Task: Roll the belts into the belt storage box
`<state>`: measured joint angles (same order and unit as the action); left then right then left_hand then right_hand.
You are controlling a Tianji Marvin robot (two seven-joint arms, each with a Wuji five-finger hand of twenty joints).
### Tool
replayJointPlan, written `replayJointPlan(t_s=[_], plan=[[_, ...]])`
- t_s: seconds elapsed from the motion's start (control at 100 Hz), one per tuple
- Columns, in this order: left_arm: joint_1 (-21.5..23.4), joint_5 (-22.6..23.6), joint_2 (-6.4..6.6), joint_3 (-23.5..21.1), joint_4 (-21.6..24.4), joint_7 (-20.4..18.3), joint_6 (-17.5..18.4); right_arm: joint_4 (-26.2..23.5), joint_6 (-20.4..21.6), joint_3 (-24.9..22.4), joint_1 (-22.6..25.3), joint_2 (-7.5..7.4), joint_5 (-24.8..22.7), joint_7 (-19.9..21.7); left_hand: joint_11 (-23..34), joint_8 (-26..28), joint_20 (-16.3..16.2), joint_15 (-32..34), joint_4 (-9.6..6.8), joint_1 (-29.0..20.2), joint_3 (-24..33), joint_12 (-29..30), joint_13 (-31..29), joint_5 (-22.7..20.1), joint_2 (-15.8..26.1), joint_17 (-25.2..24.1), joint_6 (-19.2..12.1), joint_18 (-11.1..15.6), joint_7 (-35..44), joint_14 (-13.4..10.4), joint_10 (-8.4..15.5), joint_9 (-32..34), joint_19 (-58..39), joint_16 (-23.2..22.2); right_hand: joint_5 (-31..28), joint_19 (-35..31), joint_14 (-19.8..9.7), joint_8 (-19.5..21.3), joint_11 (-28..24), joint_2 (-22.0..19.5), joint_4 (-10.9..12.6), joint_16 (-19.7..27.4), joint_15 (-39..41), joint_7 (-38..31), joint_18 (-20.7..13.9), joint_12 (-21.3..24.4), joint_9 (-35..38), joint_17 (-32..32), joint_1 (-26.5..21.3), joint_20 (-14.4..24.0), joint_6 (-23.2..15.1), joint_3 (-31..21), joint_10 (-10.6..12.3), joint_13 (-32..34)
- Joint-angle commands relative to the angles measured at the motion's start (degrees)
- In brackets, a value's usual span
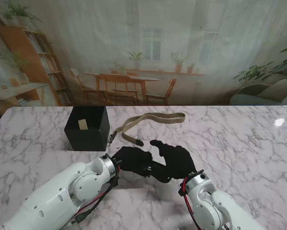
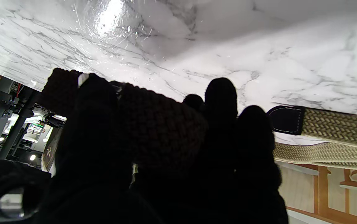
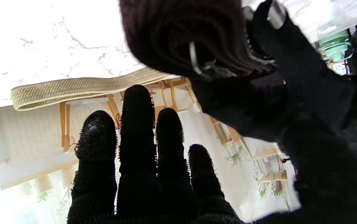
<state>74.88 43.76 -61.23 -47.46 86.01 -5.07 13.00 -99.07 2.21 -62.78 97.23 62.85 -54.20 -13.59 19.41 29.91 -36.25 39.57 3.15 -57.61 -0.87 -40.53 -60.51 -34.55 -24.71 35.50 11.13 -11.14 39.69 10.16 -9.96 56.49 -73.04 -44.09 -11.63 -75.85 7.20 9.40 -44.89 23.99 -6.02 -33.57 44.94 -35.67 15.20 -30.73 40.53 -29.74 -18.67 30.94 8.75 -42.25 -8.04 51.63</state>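
Right now both hands meet over a dark knit belt [image 3: 194, 34]. The left hand [image 1: 132, 160] pinches the roll; the right hand [image 1: 174, 160] is spread. Keep it tight. The box [image 1: 87, 128] sits beyond the left hand.

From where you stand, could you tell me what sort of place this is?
Probably a staged test bench, not a real home: the dining room behind is a printed backdrop hanging past a marble-patterned table. Lab equipment shows beyond the table edge in the left wrist view.
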Motion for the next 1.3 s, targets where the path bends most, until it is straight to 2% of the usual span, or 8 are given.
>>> replayJointPlan(t_s=[0.0,0.11,0.19,0.22,0.44,0.67,0.9,1.29], plan=[[0.6,0.4,0.19,-0.6,0.6,-0.5,0.3,-0.9,0.1,-1.2,1.3,0.02,-0.9,-1.4,5.1,1.4,-0.9,2.0,-3.15,-10.2,14.4,-1.8,-1.8,-6.8,3.7,1.5,-8.4,2.3,9.4,-1.2,2.5,6.1,-2.2,-0.4,-1.5,-0.6,0.0,0.6,1.7,-2.2,1.4,1.0,-1.2,0.0,0.6,0.7,-2.0,1.5,1.5,1.0,-2.2,1.3,-0.7,-2.4],[1.9,1.9,0.45,-2.4,1.9,-0.4,1.2,-2.6,-1.2,-3.3,2.6,0.27,-2.0,-3.3,4.9,1.4,-0.9,1.9,-3.06,-10.1,14.5,-1.8,-1.8,-6.7,3.9,1.6,-8.5,2.5,9.3,-1.3,2.5,6.0,-2.1,-0.3,-4.6,1.7,0.7,3.0,3.4,-3.0,1.8,3.4,-5.5,1.3,1.9,1.9,-2.3,3.3,0.8,0.6,-3.8,3.0,-0.8,-3.6],[3.3,3.2,0.75,-4.4,3.5,-0.6,2.1,-2.9,-3.3,-5.3,3.1,0.39,-3.1,-4.2,4.7,1.4,-0.8,1.6,-2.96,-10.1,14.5,-2.0,-1.3,-6.3,4.2,1.2,-8.6,2.7,9.3,-1.4,2.4,5.5,-1.7,-0.3,-6.5,6.5,3.1,4.5,10.3,-3.7,2.0,8.5,-15.4,3.1,4.0,6.2,-0.7,5.3,0.4,-1.8,-4.4,4.1,-1.3,-4.1],[4.0,3.8,0.90,-5.4,4.2,-0.9,2.6,-3.0,-4.1,-6.2,3.2,0.43,-3.1,-4.0,4.7,1.5,-0.7,1.5,-2.91,-10.0,14.4,-2.1,-1.2,-6.1,4.3,1.1,-8.7,2.8,9.2,-1.4,3.8,5.6,-1.6,-0.3,-7.9,8.1,3.7,4.8,12.6,-3.9,2.0,10.1,-18.8,3.6,4.7,7.6,-1.1,6.2,0.2,-2.7,-5.1,4.6,-1.8,-4.9],[8.3,8.2,1.60,-13.9,10.6,-2.1,6.9,-1.7,-5.4,-11.4,2.5,0.60,1.3,0.7,4.2,2.0,-0.5,1.1,-2.82,-10.0,13.8,-2.5,-0.6,-5.2,5.2,0.7,-9.3,3.7,9.0,-1.9,4.5,5.0,-1.3,-0.2,-11.0,17.6,7.5,4.6,22.4,-5.0,2.3,18.1,-32.9,8.0,6.7,15.0,-7.5,14.0,-0.4,-8.5,-7.4,7.5,-2.9,-14.6],[10.7,11.0,1.79,-23.7,15.5,-2.4,11.5,6.9,-6.1,-10.6,-2.6,0.86,3.0,-1.0,4.0,2.5,-0.4,0.8,-2.91,-10.1,13.0,-2.9,0.0,-4.3,5.8,0.1,-9.8,4.1,9.0,-2.2,5.0,4.3,-0.9,-0.2,-11.0,18.9,5.7,4.9,22.6,-6.4,2.4,18.9,-33.9,8.4,5.7,16.0,-9.3,16.2,-1.1,-8.9,-8.1,8.4,-2.3,-17.1],[10.2,14.2,1.94,-31.3,17.3,-2.3,13.3,11.4,-7.4,-8.2,-5.4,1.45,6.0,-2.3,3.9,2.7,-0.4,0.8,-2.98,-10.2,12.3,-2.8,0.2,-4.1,6.2,0.1,-10.1,4.5,8.8,-2.5,5.3,4.2,-0.8,-0.4,-11.2,19.5,4.2,5.6,21.3,-7.3,2.6,18.7,-33.5,8.0,5.4,15.7,-10.5,17.5,-2.0,-8.7,-8.4,8.4,-2.1,-18.3],[4.9,15.8,2.27,-39.5,12.4,-2.4,12.0,14.8,-7.2,-7.9,-6.4,1.19,5.2,-2.6,3.6,2.9,-0.5,0.6,-3.15,-10.3,11.2,-2.7,0.8,-3.8,6.7,-0.4,-10.5,5.1,8.4,-2.4,5.8,3.7,-0.8,-0.6,-11.9,21.9,3.7,6.4,20.9,-7.3,2.7,18.7,-33.4,7.9,5.9,15.9,-10.2,19.6,-2.1,-8.9,-8.8,7.7,-1.6,-19.0]])
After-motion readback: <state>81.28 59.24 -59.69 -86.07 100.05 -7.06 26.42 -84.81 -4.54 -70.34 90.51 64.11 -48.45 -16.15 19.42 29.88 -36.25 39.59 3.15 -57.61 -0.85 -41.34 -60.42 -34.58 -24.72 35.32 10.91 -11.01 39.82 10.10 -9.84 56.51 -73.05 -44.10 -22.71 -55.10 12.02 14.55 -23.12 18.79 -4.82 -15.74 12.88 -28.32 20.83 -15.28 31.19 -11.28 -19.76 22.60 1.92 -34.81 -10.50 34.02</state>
